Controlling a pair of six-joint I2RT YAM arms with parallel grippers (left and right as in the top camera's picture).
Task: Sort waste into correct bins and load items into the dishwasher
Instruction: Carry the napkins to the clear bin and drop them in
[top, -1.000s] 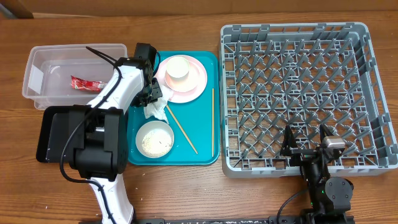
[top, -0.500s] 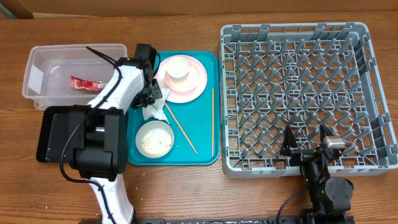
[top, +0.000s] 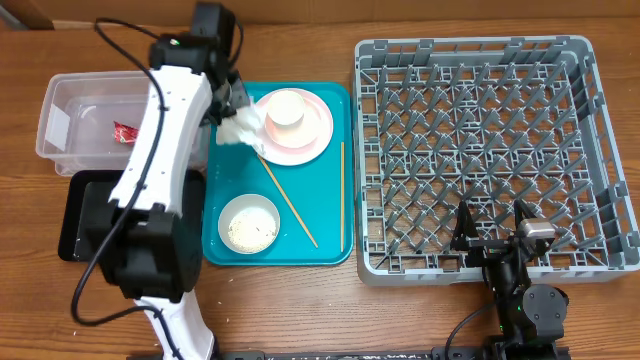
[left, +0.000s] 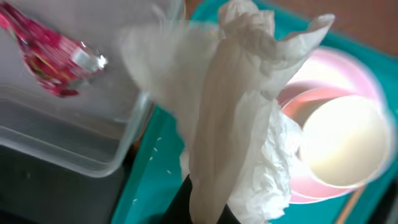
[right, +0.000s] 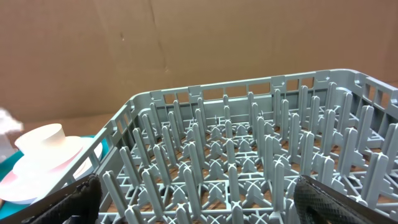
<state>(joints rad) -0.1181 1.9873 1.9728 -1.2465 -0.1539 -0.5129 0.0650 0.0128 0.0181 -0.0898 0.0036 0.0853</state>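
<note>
White crumpled napkin, clamped in my left gripper, hangs over the left edge of the teal tray, between the clear tub and the pink plate that bears the cream cup. A red wrapper lies in the tub. My right gripper sits at the near wall of the grey dish rack, jaws spread wide, grasping nothing.
</note>
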